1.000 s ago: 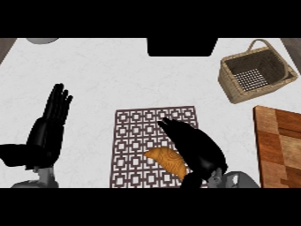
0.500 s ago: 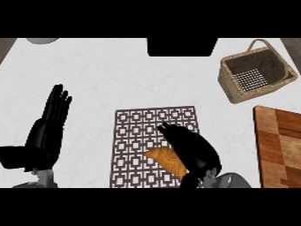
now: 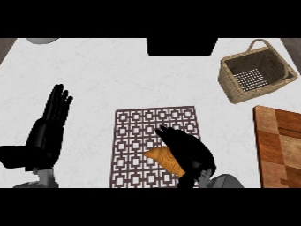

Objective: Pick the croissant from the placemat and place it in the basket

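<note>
Wicker: one basket [image 3: 257, 70]; one croissant [image 3: 163, 159] on one placemat [image 3: 140, 132].

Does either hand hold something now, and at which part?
The right hand lies over the croissant's right end on the placemat; whether it grips cannot be told. The left hand holds nothing.

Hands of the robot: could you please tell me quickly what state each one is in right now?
Left hand: open, fingers straight, resting left of the placemat.
Right hand: over the croissant on the placemat; cannot be told whether it holds it.
</note>
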You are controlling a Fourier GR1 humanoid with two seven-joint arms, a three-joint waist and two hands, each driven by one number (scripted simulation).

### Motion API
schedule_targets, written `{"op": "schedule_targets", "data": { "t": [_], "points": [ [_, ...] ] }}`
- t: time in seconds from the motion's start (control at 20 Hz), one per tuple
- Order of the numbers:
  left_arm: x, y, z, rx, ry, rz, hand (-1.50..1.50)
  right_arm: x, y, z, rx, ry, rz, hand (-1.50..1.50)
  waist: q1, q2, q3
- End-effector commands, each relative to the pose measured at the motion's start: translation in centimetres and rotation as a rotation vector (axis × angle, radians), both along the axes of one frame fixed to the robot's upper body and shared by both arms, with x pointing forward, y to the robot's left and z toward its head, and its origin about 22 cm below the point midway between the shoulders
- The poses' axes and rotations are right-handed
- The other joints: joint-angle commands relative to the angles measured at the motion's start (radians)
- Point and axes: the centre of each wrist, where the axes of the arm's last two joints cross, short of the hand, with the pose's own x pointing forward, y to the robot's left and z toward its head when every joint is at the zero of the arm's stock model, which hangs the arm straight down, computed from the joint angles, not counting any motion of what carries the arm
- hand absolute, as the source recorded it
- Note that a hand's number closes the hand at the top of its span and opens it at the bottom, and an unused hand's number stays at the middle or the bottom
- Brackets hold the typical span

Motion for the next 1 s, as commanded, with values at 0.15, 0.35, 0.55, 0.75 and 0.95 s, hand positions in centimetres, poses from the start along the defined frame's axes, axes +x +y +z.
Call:
{"op": "schedule_targets", "data": {
  "t": [0.15,0.35,0.55,0.75,0.95],
  "points": [
    [0.9,-1.0,-0.6,-0.002,-0.013,0.008,0.0,1.0,0.0,-2.4,0.004,0.0,-0.014,-1.5,-0.001,0.0,0.0],
    [0.8,0.1,-0.2,0.019,0.007,-0.002,0.0,0.6,0.0,-3.2,-0.013,0.018,-0.004,-1.5,-0.001,0.0,0.0],
    [-0.3,-0.9,-0.9,-0.007,-0.004,-0.001,0.0,1.4,-0.7,-4.2,-0.01,0.009,-0.028,-1.5,0.001,0.0,0.0],
    [-1.0,0.4,-0.5,0.012,-0.001,0.01,0.0,0.8,1.7,-4.0,-0.028,0.04,0.067,1.5,0.003,0.0,0.0],
    [0.7,-0.4,-0.9,0.0,-0.001,-0.006,0.0,1.8,-0.2,-5.1,-0.053,-0.012,0.144,1.5,0.0,0.001,0.0]
  ]
}}
